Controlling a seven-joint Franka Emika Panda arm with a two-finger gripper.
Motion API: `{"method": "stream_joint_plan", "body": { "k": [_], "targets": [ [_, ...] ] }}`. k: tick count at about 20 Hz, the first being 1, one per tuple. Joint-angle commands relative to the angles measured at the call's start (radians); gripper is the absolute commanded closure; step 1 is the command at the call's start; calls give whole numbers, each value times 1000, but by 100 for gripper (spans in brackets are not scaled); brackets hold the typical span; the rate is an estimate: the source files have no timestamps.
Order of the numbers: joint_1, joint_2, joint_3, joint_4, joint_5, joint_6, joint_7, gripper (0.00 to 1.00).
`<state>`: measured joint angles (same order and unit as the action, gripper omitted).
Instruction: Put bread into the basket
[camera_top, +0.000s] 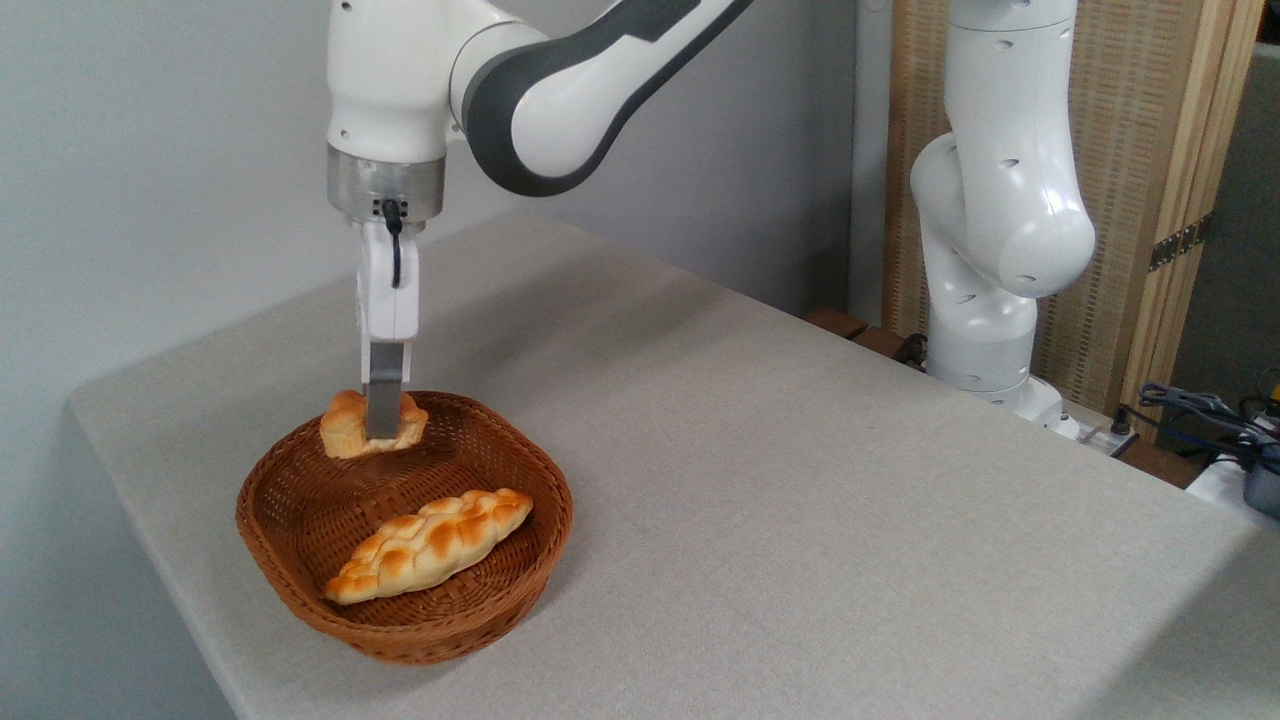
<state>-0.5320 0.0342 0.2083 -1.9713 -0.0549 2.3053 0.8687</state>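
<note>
My gripper (381, 428) is opening around the bread (347, 428), a small round orange-golden bun. It points straight down with the bun over the far part of the brown wicker basket (300, 600), about level with the rim. Whether the bun touches the basket I cannot tell. A long braided golden loaf (428, 544) lies inside the basket, nearer the camera than the bun.
The basket stands near the left front corner of the grey table (780, 480). The arm's white base (985, 250) rises at the table's far right edge, with a wooden slatted screen (1150, 150) behind it and cables (1210, 415) at far right.
</note>
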Motion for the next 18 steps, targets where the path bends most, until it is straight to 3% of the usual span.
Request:
{"method": "stream_joint_plan", "body": {
  "k": [1, 9, 12, 14, 18],
  "targets": [
    [-5, 26, 11, 3, 6, 42, 12, 0],
    [-5, 10, 13, 11, -5, 43, -2, 0],
    [0, -19, 38, 45, -6, 13, -69, 0],
    [1, -48, 43, 74, -2, -79, -102, 0],
    [35, -73, 49, 221, -5, -425, -100, 0]
  ]
}}
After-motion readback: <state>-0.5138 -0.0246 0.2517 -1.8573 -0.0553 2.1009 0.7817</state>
